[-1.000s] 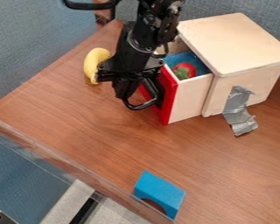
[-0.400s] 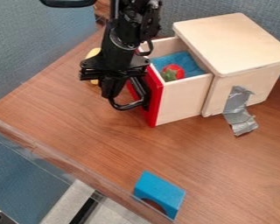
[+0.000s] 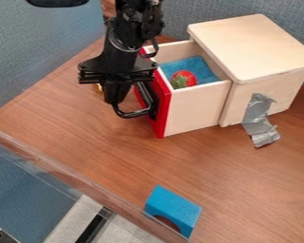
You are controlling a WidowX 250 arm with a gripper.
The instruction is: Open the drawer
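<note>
We take this for a robotics lab: a jointed black metal robot arm (image 3: pixel 119 42) hangs over the far left edge of a brown wood-grain worktop (image 3: pixel 104 156), and crinkled silver tape (image 3: pixel 261 121) runs from a pale wooden drawer box (image 3: pixel 250 47) down to the surface. We see blue-grey fabric-like panels (image 3: pixel 34 47) rising along the worktop's far edges, and a blue arched block (image 3: pixel 174 209) near its close edge.

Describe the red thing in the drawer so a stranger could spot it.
Find the pale wooden box, then its open drawer. Inside, against something blue, lies a small round red toy; its green top sets it apart from the drawer's flat red front.
</note>
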